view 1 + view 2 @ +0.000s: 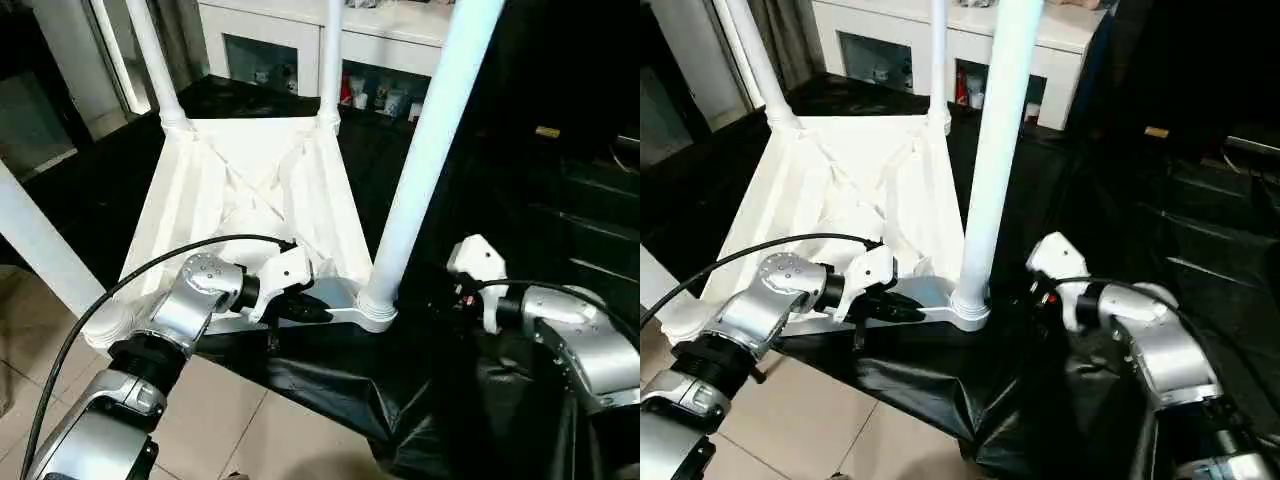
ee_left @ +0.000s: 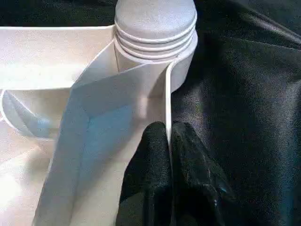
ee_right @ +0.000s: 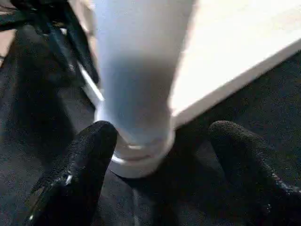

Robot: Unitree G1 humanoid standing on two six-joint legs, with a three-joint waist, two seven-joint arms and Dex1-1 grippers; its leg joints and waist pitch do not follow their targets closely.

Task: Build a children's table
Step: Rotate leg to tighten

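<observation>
White plastic table top lies upside down on black sheeting, ribs up, four legs standing upright in its corner sockets. From the head views, the left gripper sits at the near rim. Its wrist view shows more: black fingers pinched closed on the thin rim wall beside the corner socket. The right wrist view shows the right gripper spread wide around the near leg's base, fingertips apart from it.

Dim room, overexposed white plastic, blurred right wrist view
</observation>
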